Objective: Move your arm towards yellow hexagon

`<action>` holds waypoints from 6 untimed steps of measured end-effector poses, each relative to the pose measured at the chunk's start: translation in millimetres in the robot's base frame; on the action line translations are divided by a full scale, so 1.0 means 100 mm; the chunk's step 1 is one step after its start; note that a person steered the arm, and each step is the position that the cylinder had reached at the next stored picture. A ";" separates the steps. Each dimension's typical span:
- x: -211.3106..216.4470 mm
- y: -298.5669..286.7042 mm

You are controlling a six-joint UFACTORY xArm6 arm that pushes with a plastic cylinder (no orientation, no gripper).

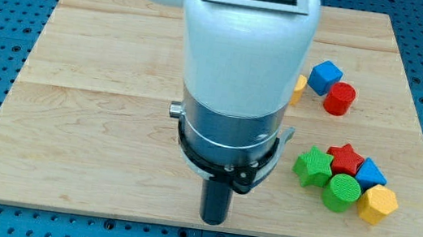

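The yellow hexagon (378, 204) lies near the board's lower right corner, touching a blue block (371, 172) and a green cylinder (341, 192). My tip (214, 219) rests on the board near its bottom edge, well to the left of that cluster. The white and grey arm body rises above it and hides the middle of the board. A green star (313, 166) and a red star (345, 158) complete the cluster.
A blue cube (325, 76) and a red cylinder (339, 98) sit at the upper right. A yellow block (299, 87) peeks out from behind the arm body. The wooden board (72, 117) lies on a blue pegboard surface.
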State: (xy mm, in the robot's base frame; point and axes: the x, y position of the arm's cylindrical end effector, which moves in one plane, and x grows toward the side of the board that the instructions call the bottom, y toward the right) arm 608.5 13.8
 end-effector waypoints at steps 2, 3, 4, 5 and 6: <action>0.04 0.11; 0.05 0.55; 0.04 1.41; 0.03 1.99; 0.03 2.32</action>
State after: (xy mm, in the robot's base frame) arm 611.0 245.4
